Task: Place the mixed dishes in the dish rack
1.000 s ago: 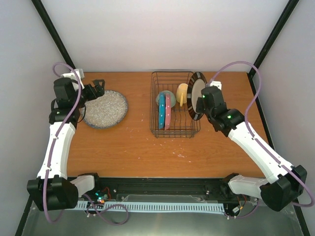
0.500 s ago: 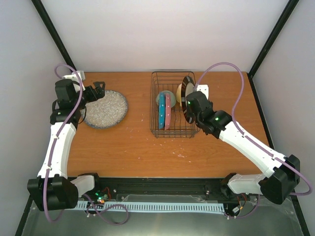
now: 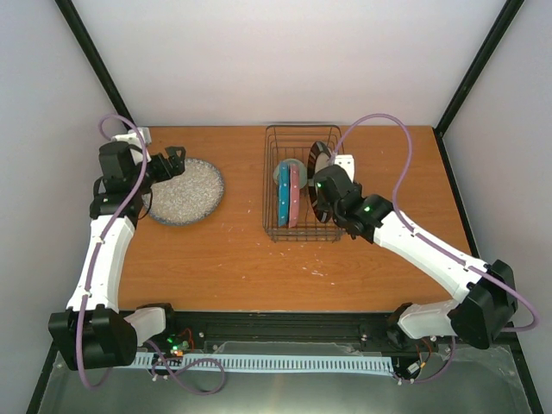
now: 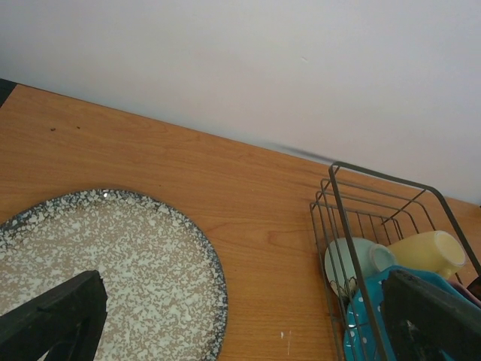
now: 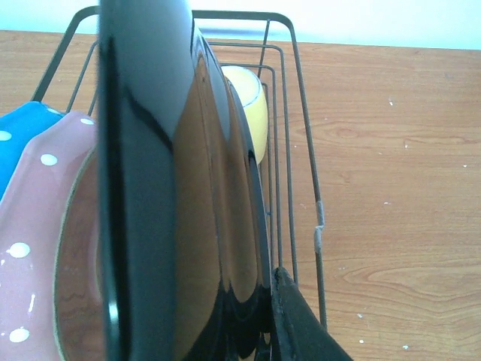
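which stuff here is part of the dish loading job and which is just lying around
Job: dish rack, grey speckled plate, dark plate in right claw, blue plate, pink plate, green bowl, yellow mug.
Not job: only the table.

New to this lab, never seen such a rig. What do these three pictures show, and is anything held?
Two robot arms stand at the near edge of a wooden table, each ending in a two-finger gripper. The wide picture is from a camera above and behind them; the other two are from wrist cameras. The right gripper is shut on a dark glossy plate, held upright at the dish rack, which holds a blue dotted plate, a pink dotted plate, a pale green bowl and a yellow mug. The left gripper is open, by a grey speckled plate lying on the table.
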Motion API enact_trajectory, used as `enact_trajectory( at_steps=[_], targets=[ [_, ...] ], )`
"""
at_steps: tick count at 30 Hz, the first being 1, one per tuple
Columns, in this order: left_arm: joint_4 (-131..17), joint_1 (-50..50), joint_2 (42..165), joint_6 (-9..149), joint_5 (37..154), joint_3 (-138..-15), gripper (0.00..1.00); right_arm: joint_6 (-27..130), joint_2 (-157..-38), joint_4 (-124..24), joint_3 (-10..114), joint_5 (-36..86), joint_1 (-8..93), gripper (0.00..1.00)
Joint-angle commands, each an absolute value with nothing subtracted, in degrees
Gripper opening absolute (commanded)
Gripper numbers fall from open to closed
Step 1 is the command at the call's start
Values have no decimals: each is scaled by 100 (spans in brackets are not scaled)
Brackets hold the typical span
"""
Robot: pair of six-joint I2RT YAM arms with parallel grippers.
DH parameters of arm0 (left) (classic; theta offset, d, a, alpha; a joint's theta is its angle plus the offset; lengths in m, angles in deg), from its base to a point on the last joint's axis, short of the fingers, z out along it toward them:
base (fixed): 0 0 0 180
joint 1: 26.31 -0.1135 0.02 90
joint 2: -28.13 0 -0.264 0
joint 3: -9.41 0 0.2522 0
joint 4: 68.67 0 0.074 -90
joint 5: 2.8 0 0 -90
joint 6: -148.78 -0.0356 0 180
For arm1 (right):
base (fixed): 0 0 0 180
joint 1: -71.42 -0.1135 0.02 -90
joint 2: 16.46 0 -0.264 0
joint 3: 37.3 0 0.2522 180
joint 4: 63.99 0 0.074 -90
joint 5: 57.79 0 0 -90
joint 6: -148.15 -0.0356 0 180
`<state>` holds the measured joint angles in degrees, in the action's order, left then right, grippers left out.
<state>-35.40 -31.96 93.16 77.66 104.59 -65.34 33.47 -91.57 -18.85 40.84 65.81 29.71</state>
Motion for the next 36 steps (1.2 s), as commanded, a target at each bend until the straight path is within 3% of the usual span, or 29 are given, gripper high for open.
enact_trajectory(
  at_steps=[1, 36],
  targets=[
    [-3602, -3167, 9260, 7588, 10414, -6527, 100, 3014, -9114, -2535, 4105, 6922, 2840, 3],
    [-3435, -3170, 9056, 7241, 9976, -6328, 100, 1921, -10659, -1850, 4082, 7334, 2102, 3]
  ],
)
